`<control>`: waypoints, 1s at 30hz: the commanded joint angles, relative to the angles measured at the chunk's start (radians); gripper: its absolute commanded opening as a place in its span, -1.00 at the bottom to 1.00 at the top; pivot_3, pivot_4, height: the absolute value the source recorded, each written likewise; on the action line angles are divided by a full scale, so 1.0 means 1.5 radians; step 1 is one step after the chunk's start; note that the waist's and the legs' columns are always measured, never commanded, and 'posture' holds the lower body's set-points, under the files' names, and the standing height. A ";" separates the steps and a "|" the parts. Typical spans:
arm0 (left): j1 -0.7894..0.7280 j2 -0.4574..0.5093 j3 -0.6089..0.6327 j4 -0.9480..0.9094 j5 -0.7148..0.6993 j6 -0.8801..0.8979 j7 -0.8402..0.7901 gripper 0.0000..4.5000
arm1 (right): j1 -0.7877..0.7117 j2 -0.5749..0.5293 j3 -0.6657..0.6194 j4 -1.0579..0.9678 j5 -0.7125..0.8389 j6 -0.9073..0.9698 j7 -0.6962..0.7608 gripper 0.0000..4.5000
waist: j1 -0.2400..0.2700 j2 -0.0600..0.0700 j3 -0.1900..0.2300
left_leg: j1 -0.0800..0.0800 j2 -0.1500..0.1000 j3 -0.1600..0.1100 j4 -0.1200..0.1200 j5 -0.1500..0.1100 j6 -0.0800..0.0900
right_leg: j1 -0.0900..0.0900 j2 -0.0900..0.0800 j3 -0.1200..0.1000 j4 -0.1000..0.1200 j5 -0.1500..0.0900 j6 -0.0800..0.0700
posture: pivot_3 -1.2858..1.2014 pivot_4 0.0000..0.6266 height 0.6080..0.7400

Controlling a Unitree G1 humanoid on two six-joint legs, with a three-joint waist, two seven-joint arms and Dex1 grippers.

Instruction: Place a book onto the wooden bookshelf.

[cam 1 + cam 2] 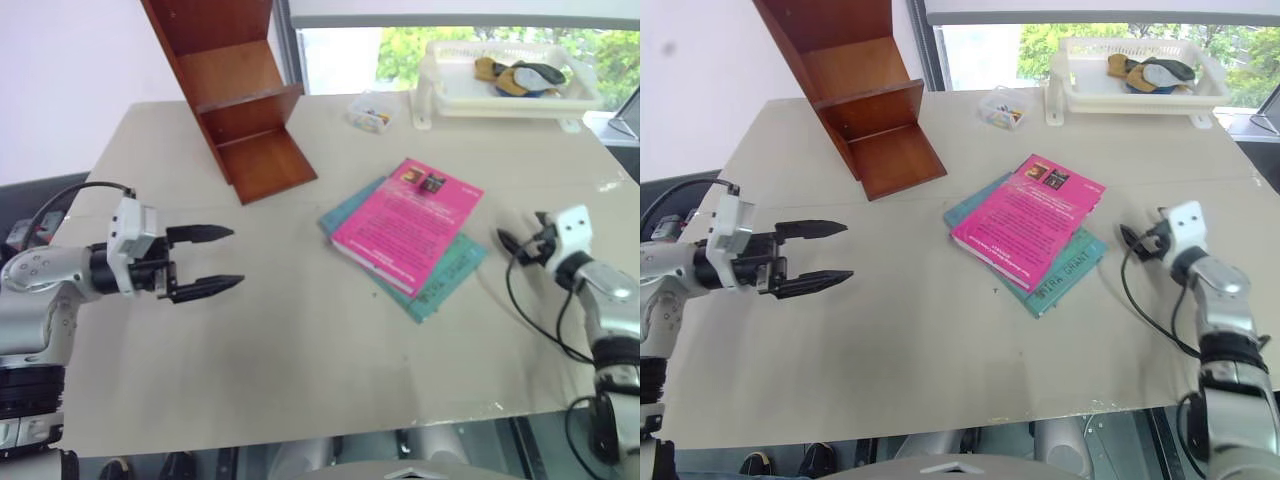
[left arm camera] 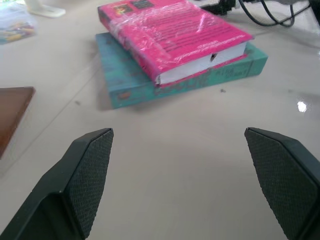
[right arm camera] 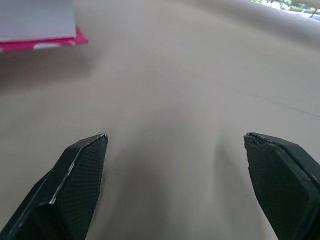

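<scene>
On the beige table (image 1: 300, 340), a window (image 1: 340, 55) behind.

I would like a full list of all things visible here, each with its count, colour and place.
Pink paperback book: one, magenta, lying on the teal book, table centre.
Teal book: one, under the pink one.
Reddish-brown wooden bookshelf: one, far left of the table.
White plastic basket: one, far right, holding small items.
Small clear box: one, beside the basket.
Beige table: one.
Left gripper: black fingers, open, left of the books.
Right gripper: open, right of the books.
</scene>
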 commanded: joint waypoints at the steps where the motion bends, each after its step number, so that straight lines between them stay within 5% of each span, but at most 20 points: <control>1: 0.020 0.015 0.032 -0.010 -0.004 -0.011 -0.009 0.99 | -0.048 0.021 0.019 0.053 -0.005 -0.063 0.031 0.98 | -0.003 0.000 0.000 | 0.000 0.000 0.000 0.000 0.000 0.000 | 0.000 0.000 0.000 0.000 0.000 0.000 | 0.03 -0.52 1.00; 10: 0.064 0.016 0.059 -0.055 -0.008 0.003 0.019 0.99 | -0.117 0.029 0.051 0.137 -0.015 -0.118 0.132 0.98 | -0.005 0.000 0.000 | -0.001 0.000 0.000 0.000 0.000 0.000 | -0.001 0.000 0.001 0.000 0.000 0.000 | 0.03 -0.52 1.00; 20: 0.086 0.016 0.082 -0.081 -0.014 0.015 0.025 0.99 | -0.214 -0.026 0.062 0.212 -0.063 -0.098 0.074 0.98 | -0.005 0.000 0.000 | -0.001 0.000 0.001 0.000 0.000 0.000 | -0.002 0.000 0.001 0.000 0.000 0.000 | 0.03 -0.52 1.00; 30: 0.063 0.009 0.072 -0.061 -0.003 -0.003 0.025 0.99 | -0.265 0.018 0.075 0.185 -0.077 -0.075 0.034 0.98 | -0.006 0.000 0.000 | -0.001 0.000 0.001 0.000 0.000 0.000 | -0.002 0.000 0.002 0.001 0.000 0.000 | 0.03 -0.52 1.00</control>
